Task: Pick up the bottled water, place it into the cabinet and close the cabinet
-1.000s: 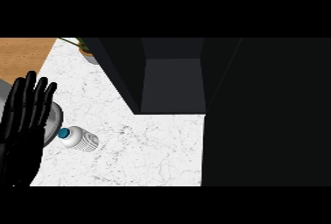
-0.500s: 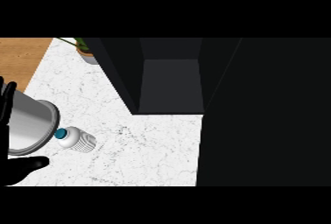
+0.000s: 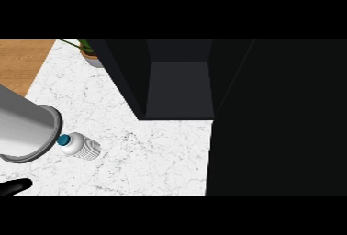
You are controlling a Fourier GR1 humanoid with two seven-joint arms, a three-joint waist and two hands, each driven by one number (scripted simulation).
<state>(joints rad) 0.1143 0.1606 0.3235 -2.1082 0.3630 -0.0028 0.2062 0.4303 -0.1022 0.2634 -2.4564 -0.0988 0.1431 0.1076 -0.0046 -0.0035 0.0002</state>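
Observation:
The bottled water [image 3: 81, 146] stands upright on the white marble counter [image 3: 149, 156] at the left, its teal cap up-left in the view. The cap end touches the rim of a grey container at the left edge. Only a black sliver of my left hand [image 3: 13, 187] shows at the lower left corner, apart from the bottle. The dark cabinet [image 3: 180, 87] stands open at the top centre with nothing visible inside. My right hand does not show.
A wide dark panel [image 3: 278, 114] covers the right side of the view beside the cabinet opening. A small potted plant [image 3: 89, 54] stands at the counter's far left corner. A wooden floor [image 3: 20, 59] lies beyond the counter's left edge.
My left hand, raised and spread beside the bottle a second ago, has swung down and left out of view. The grey container now shows in that place. The bottle has not moved.

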